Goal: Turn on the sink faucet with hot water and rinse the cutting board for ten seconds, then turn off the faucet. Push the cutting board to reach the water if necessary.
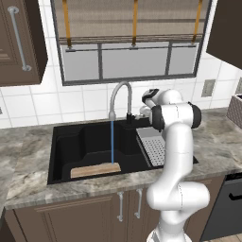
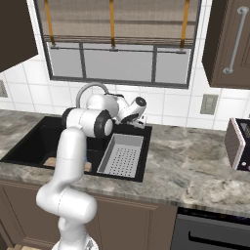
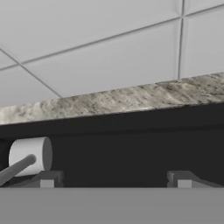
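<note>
At the sink (image 1: 61, 142) | water (image 1: 112, 142) is striking the cutting board (image 1: 94, 170) | I am holding my jaws wide beside the faucet (image 1: 120, 97) lever (image 3: 17, 168), likely for shutoff.

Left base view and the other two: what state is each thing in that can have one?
sink faucet: on
water: running, landing on the board
cutting board: flat in the sink, near front wall
drainer tray: seated in the sink's right side
gripper: open, by the faucet base
</note>
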Motion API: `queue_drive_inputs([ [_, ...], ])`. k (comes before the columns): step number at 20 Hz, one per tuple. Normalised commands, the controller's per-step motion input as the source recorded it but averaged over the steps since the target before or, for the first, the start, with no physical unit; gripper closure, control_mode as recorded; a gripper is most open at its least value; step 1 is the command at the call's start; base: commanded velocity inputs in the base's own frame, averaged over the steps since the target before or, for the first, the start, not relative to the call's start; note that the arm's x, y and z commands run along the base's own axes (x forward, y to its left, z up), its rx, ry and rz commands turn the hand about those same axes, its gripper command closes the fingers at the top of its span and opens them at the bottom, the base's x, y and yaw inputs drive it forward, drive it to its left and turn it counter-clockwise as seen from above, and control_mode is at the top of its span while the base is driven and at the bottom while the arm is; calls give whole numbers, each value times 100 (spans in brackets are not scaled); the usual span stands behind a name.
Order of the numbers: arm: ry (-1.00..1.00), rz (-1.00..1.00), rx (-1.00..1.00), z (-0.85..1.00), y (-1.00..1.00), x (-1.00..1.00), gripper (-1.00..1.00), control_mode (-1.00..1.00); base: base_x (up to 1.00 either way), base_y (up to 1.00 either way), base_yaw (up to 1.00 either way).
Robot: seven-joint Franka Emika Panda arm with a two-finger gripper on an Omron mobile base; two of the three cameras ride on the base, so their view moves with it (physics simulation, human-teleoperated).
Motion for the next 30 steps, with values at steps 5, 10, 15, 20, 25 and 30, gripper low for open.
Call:
queue_drive_inputs([
  [5,-2,0,0,0,1,0,-100,-100,0,0,0],
  [10,-7,0,0,0,0,0,-100,-100,0,0,0],
  [15,-7,0,0,0,0,0,-100,-100,0,0,0],
  [20,-5,0,0,0,0,0,-100,-100,0,0,0],
  [25,-2,0,0,0,0,4,-100,-100,0,0,0],
  [30,-2,0,0,0,0,7,-100,-100,0,0,0],
])
